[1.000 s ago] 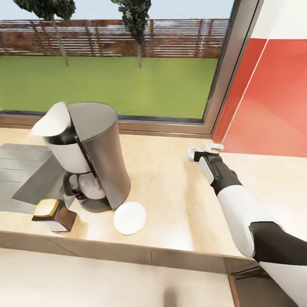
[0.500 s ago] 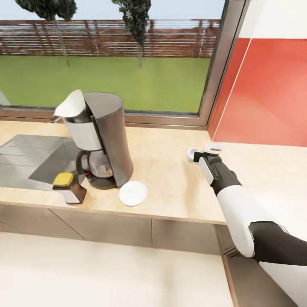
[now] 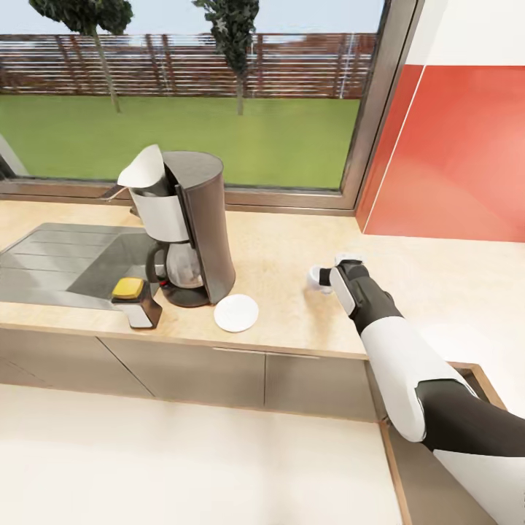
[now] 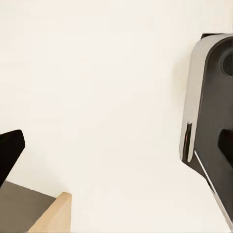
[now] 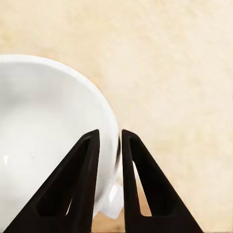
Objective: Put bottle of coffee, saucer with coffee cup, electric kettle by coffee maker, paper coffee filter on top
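The beige countertop [image 3: 292, 321] is running across the middle of the frame, carrying the coffee maker [image 3: 186, 226], bottle [image 3: 136, 302] and saucer [image 3: 236, 313] at centre left.

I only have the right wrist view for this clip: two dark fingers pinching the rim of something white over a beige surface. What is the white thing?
Observer: In the head view it is the coffee cup, held by the right gripper above the kitchen countertop.
Operator: Is the saucer anywhere near it?
Observer: The saucer lies bare on the counter, beside the coffee maker, apart from the cup toward the sink side.
Operator: What else stands by the machine?
Observer: The bottle of coffee stands at the counter's front edge beside the machine, and the paper coffee filter rests on top of it.
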`<state>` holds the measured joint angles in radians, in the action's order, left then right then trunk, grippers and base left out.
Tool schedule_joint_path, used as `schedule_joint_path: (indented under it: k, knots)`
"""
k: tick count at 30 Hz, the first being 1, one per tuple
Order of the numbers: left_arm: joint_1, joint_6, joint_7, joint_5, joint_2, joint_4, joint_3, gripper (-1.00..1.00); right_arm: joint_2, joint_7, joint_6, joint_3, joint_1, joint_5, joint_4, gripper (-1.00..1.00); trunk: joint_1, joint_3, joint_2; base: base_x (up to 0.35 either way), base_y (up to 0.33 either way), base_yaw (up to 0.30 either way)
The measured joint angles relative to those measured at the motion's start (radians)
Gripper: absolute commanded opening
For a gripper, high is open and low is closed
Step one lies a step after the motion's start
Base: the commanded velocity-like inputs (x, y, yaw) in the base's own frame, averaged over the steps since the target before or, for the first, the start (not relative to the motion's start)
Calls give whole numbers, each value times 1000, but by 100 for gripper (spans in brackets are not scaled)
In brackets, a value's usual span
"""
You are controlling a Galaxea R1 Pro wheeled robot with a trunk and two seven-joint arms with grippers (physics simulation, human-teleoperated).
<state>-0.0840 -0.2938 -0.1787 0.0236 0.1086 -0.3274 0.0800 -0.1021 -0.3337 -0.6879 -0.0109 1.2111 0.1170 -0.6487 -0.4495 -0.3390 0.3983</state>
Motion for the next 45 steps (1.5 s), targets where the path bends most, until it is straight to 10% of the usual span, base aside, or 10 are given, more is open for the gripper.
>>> schedule_joint_path:
  k: [6, 45]
  knots:
    - [16, -45, 2, 2, 2, -6, 58, 100, 6, 0, -11, 3, 0, -4, 0, -100, 0, 4, 0, -1, 0, 0]
    - [202, -46, 7, 1, 5, -5, 56, 100, 0, 1, -11, 1, 0, 0, 6, -100, 0, 65, 0, 0, 0, 0]
